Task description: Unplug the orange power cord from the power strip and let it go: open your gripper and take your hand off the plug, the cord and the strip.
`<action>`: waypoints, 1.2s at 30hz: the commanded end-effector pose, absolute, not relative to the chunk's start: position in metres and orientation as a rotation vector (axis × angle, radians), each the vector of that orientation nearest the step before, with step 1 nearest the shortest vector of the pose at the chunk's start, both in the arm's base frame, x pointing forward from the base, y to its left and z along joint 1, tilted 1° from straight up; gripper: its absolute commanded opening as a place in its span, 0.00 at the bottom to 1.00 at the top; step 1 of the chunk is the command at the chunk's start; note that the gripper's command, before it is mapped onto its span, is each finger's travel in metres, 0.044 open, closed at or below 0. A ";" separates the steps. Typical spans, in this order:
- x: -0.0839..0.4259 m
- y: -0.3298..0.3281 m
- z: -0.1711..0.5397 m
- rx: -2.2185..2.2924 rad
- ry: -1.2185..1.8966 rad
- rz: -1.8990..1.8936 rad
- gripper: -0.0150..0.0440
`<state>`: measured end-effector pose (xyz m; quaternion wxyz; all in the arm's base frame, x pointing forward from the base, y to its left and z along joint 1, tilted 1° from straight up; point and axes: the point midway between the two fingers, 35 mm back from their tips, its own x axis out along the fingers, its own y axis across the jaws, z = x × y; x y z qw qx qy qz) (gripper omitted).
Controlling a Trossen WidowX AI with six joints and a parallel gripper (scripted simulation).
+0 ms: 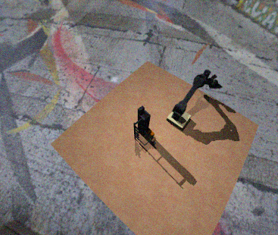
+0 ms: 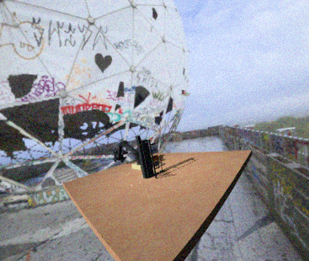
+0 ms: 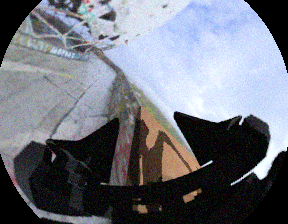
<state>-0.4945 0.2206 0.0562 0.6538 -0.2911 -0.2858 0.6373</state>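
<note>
Pincer (image 1: pixel 213 81): fingers spread wide, nothing between them. In the wrist view the two dark fingers stand well apart, with bare desk surface and sky showing in the gap. The pincer is raised high above the desk (image 1: pixel 115 182), off toward its far right edge.

Arm (image 1: pixel 188 96): rises at a slant from a pale base plate (image 1: pixel 179 119) that sits on the desk, nearer the far corner than the near one. Its shadow falls toward the right edge.

Power strip (image 1: pixel 143 123): dark block standing upright near the middle of the desk, well apart from the pincer and just left of the arm base. A small orange spot, the orange plug (image 1: pixel 152 133), shows at its lower side, touching the strip; too small to tell how deep it sits. The cord itself I cannot make out.

Room: wide bare desk surface lies toward the near corner and left edge; a long thin shadow runs from the strip toward the near right edge. In the exterior view the strip (image 2: pixel 146 159) hides only part of the arm.
</note>
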 end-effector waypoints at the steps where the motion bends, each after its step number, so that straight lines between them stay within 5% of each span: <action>1: -0.495 0.222 0.057 -0.664 -0.654 1.447 0.89; 9: -0.461 0.314 0.077 -0.830 -0.736 1.356 0.53; 24: -0.313 0.479 0.098 -1.095 -0.684 1.177 0.53; 36: -0.149 0.546 0.120 -1.285 -0.551 1.046 0.53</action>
